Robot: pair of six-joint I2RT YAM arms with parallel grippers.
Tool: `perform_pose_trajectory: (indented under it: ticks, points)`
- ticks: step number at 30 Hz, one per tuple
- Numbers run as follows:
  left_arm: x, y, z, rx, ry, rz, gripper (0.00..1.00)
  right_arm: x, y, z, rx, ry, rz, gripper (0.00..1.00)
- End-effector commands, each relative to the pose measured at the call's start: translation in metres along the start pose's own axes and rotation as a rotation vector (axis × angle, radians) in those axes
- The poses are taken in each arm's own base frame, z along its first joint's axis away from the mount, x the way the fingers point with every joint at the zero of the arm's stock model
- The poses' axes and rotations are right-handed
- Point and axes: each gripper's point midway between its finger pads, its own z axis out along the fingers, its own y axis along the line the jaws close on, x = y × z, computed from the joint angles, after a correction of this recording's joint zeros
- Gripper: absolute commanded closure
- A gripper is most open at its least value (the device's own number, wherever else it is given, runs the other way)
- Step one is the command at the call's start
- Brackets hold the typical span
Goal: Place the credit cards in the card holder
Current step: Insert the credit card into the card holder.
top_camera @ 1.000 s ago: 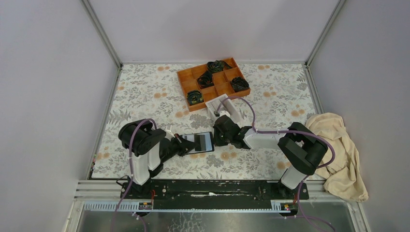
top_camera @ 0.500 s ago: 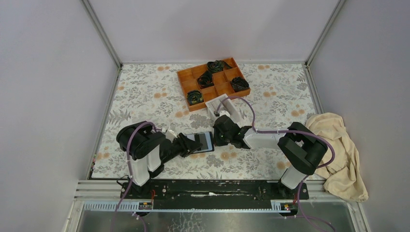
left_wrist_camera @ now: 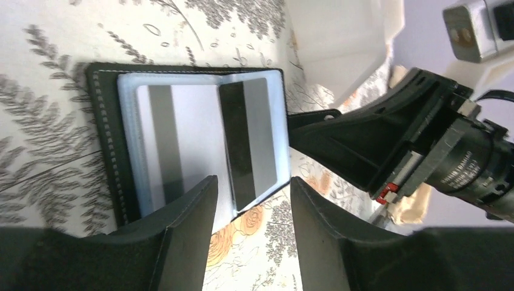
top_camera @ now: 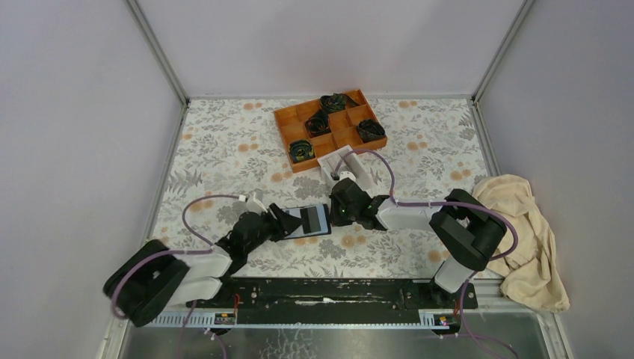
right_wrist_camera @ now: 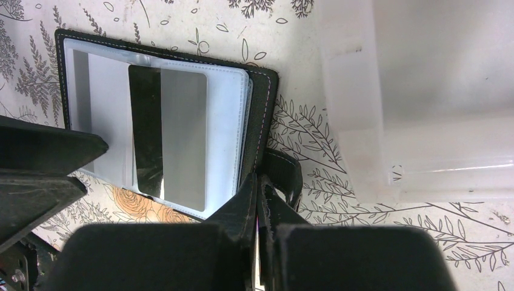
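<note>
card holder [top_camera: 308,221]: lies open and flat on the surface [top_camera: 224,149], directly between the two pincers; its long axis runs from one pincer to the other.
credit cards [left_wrist_camera: 173,139]: two show, tucked side by side in the inner pockets.
right pincer [right_wrist_camera: 259,188]: clenched on the clasp strap [left_wrist_camera: 312,115] at the holder's right end.
left pincer [left_wrist_camera: 251,194]: released, nothing between its fingers, just above the holder's left end.
nearer arm: both reach it; only the left is free.
</note>
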Motion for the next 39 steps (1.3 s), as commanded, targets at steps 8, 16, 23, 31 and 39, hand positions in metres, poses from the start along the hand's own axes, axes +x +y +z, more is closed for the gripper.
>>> perform_pose_trajectory:
  ticks: [8, 16, 23, 31, 39]
  points:
    - [-0.009, 0.041, -0.013, -0.275, 0.014, 0.231, 0.55, 0.01, -0.004, 0.005, 0.026, 0.03, -0.014, 1.0]
    - [-0.018, 0.023, -0.004, -0.258, 0.009, 0.369, 0.75, 0.008, -0.003, 0.004, 0.025, 0.025, -0.016, 1.0]
    - [-0.022, 0.016, -0.002, -0.314, 0.002, 0.493, 0.83, 0.01, -0.003, 0.006, 0.025, 0.031, -0.014, 1.0]
    - [-0.015, 0.021, 0.004, -0.38, 0.016, 0.548, 0.9, 0.009, -0.003, 0.005, 0.028, 0.028, -0.016, 1.0]
    - [-0.011, 0.021, 0.013, -0.408, 0.029, 0.584, 0.92, 0.009, -0.003, 0.006, 0.027, 0.032, -0.015, 1.0]
